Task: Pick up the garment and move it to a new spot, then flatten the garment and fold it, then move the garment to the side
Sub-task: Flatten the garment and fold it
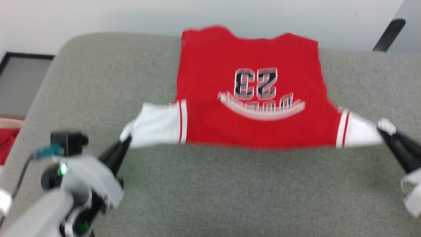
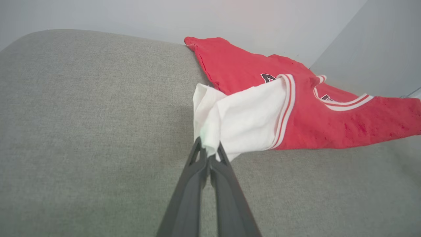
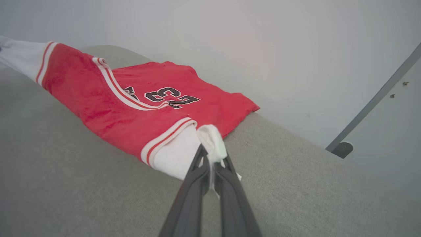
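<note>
The garment (image 1: pixel 250 98), a red jersey with white sleeves and a black "23", lies spread on the grey cushioned surface (image 1: pixel 230 191), its number upside down to me and its hem at the far edge. My left gripper (image 1: pixel 126 141) is shut on the tip of the left white sleeve (image 2: pixel 243 121), pinching it in the left wrist view at the gripper (image 2: pixel 209 149). My right gripper (image 1: pixel 381 130) is shut on the right white sleeve (image 3: pixel 177 158), cloth bunched between its fingertips (image 3: pixel 212 154). The near edge of the garment hangs stretched between both grippers, slightly lifted.
A plain red cloth (image 1: pixel 6 141) lies off the surface at the far left. A dark framed panel (image 1: pixel 19 82) sits on the floor beyond it. A dark metal leg (image 1: pixel 389 33) stands at the back right. Pale wall runs behind the surface.
</note>
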`<state>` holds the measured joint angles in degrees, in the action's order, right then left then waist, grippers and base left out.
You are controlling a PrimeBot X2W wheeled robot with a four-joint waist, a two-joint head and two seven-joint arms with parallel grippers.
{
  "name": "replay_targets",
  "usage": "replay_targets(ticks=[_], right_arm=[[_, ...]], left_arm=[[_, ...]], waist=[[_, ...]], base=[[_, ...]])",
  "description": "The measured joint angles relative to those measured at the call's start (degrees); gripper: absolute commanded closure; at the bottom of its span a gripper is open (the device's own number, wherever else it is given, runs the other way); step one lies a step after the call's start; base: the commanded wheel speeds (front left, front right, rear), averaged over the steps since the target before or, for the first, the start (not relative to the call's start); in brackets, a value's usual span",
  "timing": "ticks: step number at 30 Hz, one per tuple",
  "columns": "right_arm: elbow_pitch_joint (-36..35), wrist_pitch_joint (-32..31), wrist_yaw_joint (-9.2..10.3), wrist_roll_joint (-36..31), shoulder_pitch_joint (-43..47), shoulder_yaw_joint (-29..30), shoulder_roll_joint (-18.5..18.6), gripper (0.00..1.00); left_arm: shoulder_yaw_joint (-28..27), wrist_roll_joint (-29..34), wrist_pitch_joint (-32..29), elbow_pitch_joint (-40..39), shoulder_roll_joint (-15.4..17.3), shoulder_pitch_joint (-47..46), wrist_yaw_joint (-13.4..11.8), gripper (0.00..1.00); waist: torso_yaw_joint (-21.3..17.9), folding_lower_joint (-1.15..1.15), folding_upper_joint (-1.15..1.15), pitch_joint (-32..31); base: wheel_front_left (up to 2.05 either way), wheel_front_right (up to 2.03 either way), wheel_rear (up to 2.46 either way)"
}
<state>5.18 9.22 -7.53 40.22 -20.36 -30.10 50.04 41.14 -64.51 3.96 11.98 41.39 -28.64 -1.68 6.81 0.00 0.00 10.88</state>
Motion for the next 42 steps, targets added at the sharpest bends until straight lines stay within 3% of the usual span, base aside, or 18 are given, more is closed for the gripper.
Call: replay_targets(ticks=[4, 6, 12, 19, 27, 28, 29, 30, 31, 36, 42], right_arm=[[-5.84, -2.71, 0.01, -0.30, 8.72, 2.69, 1.14, 1.00], [-8.00, -3.37, 0.00, -3.44, 12.28, 3.39, 2.48, 1.00], [-11.16, -6.39, 0.00, -7.04, 23.19, 5.52, 2.90, 1.00], [-11.89, -9.29, 0.01, -6.14, 30.16, 6.24, 2.59, 1.00], [-10.32, -11.63, 0.01, -3.70, 30.71, 8.03, -0.67, 1.00], [-10.26, -12.10, 0.01, -3.33, 30.60, 8.55, -1.15, 0.93], [-10.14, -12.70, 0.00, -2.98, 30.52, 9.06, -1.72, 0.67], [-9.71, -13.90, 0.01, -2.90, 30.44, 9.57, -2.20, 0.09], [-9.46, -15.32, 0.01, -2.82, 30.44, 9.88, -2.35, 0.00], [-10.89, -21.72, 0.01, 0.66, 30.42, 12.82, -4.69, 0.00], [-17.82, -27.32, 0.01, 4.78, 29.74, 19.39, -7.14, 0.00]], left_arm=[[-0.04, -1.12, 1.78, -5.83, 2.14, 7.34, -3.00, 1.00], [0.23, -1.07, 2.66, -7.81, 3.09, 10.46, -4.50, 1.00], [2.00, -3.23, 3.87, -8.75, 3.39, 19.74, -7.31, 1.00], [3.36, -3.48, 4.07, -4.57, 2.92, 22.67, -8.62, 0.98], [3.58, -3.19, 4.83, -1.49, -0.40, 20.95, -8.34, 1.00], [3.60, -2.96, 4.90, -1.27, -0.69, 20.53, -8.33, 1.00], [3.63, -2.96, 4.89, -1.05, -1.02, 20.18, -8.33, 1.00], [3.77, -2.69, 4.94, -0.79, -1.30, 19.90, -8.33, 1.00], [3.82, -2.45, 5.13, -0.66, -1.53, 19.65, -8.33, 1.00], [3.68, -2.47, 5.37, -0.24, -2.48, 18.86, -8.42, 1.00], [3.68, -2.22, 5.68, -0.37, -3.04, 18.11, -8.73, 1.00]], waist=[[0.47, 0.00, 0.00, -2.05], [0.62, 0.00, 0.00, -2.65], [0.54, 0.00, 0.00, -3.08], [0.42, 0.00, 0.00, -2.72], [0.12, 0.00, 0.00, -1.93], [0.09, 0.00, 0.00, -1.86], [0.08, 0.00, 0.00, -1.80], [0.08, 0.00, 0.00, -1.76], [0.08, 0.00, 0.00, -1.73], [0.04, 0.00, 0.00, -1.43], [0.33, 0.00, 0.00, -0.88]], base=[[0.00, 0.00, 0.00], [0.00, 0.00, 0.00], [0.00, 0.00, 0.00], [0.00, 0.00, 0.00], [0.00, 0.00, 0.00], [0.00, 0.00, 0.00], [0.00, 0.00, 0.00], [0.00, 0.00, 0.00], [0.00, 0.00, 0.00], [0.00, 0.00, 0.00], [0.00, 0.00, 0.00]])
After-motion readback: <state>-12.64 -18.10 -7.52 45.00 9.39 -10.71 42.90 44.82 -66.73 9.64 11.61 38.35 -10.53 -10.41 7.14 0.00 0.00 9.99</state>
